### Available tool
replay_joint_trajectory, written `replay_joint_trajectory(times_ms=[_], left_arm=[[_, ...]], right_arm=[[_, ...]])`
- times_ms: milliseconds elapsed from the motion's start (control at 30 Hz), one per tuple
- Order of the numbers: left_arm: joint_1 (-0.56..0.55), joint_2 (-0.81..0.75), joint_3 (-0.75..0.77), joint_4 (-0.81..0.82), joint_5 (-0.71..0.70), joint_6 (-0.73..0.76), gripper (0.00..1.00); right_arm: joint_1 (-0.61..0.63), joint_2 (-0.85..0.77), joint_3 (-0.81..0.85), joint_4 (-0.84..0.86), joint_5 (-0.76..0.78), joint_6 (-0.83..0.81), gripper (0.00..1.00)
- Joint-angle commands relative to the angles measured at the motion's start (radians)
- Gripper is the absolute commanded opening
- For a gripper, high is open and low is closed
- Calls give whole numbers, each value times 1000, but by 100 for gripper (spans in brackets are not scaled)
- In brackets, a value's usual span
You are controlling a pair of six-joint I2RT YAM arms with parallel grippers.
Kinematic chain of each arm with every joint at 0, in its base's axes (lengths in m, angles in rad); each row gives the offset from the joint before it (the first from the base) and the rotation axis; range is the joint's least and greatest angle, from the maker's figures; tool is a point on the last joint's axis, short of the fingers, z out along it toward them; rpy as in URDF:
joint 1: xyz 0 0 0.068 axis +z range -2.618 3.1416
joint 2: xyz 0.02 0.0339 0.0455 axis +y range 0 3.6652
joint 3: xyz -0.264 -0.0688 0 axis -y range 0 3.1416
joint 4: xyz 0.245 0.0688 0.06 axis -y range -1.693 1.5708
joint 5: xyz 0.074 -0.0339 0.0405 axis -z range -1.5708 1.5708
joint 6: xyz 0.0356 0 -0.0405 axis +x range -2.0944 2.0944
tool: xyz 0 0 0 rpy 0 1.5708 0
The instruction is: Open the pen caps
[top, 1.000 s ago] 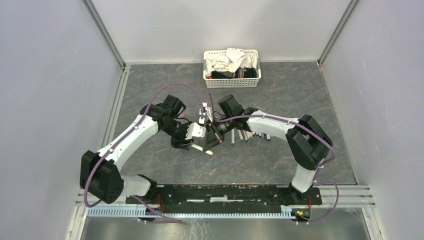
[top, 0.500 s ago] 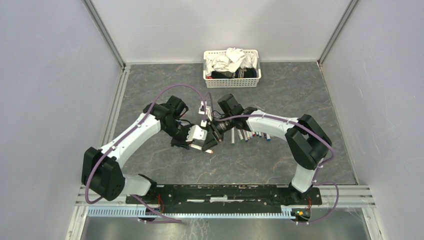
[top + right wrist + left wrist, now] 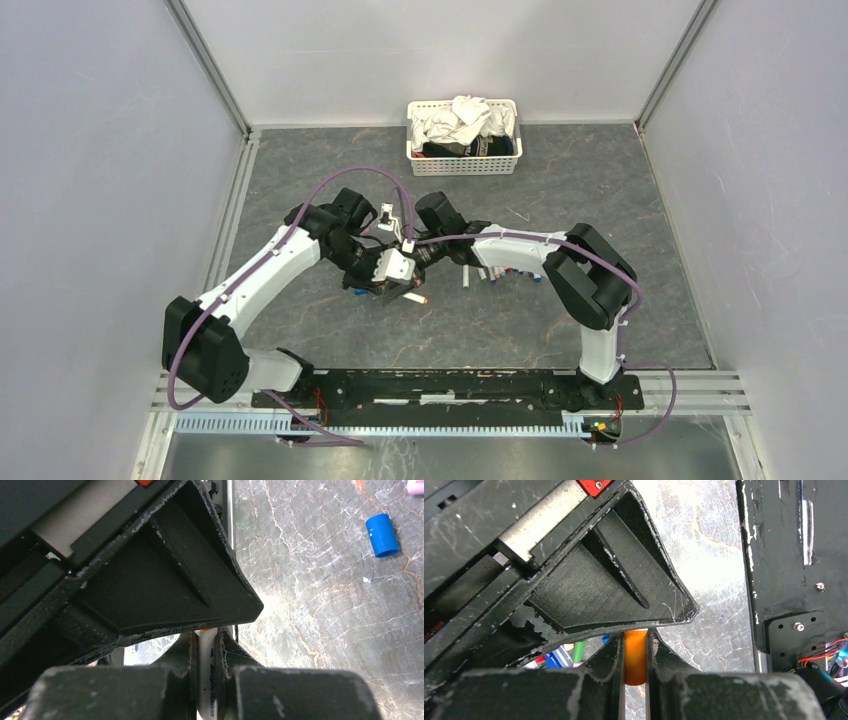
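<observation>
Cap-pulling step, shown from above and from both wrists. Near the centre of the top view the two arms met tip to tip well above the counter [image 3: 620,180]. The left fingers [image 3: 614,655] were drawn narrow onto an orange cap [image 3: 635,660]. The right fingers [image 3: 226,652] were pinched narrow around the white barrel of a pen [image 3: 206,680], apparently the same pen, with an orange edge showing just beyond them. The cap seemed not yet off, so the separation itself was the step in hand. It called for a straight pull along the pen's axis, both grips firm and the arms drawing apart, because a sideways drag could let the slim barrel slip. A loose blue cap [image 3: 382,535] lay at the upper right of the right-wrist view, and the other pens [image 3: 492,274] lay in a row just right of centre in the top view
</observation>
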Motion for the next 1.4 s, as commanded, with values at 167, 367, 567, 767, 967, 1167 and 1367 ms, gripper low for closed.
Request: replay_joint_trajectory(times_ms=[167, 367, 567, 767, 967, 1167, 1367], left_arm=[[20, -23, 26, -2, -115, 88, 2], [168, 38, 113, -34, -172, 186, 2], [197, 73, 122, 3, -99, 158, 2], [160, 89, 6, 182, -62, 14, 2], [146, 166, -88, 439, -124, -128, 2], [132, 237, -104, 532, -160, -198, 6], [109, 270, -112, 549, -180, -224, 23]], right_arm=[[-34, -108, -141, -91, 42, -100, 0], [-79, -290, -414, -126, 54, -185, 0], [-132, -389, -485, -170, 97, -209, 0], [-260, -400, -364, -273, 308, -205, 0], [-315, -351, -249, -284, 802, -158, 0], [-319, -289, -222, -200, 1019, -156, 6], [-321, -225, -220, -142, 1125, -147, 19]])
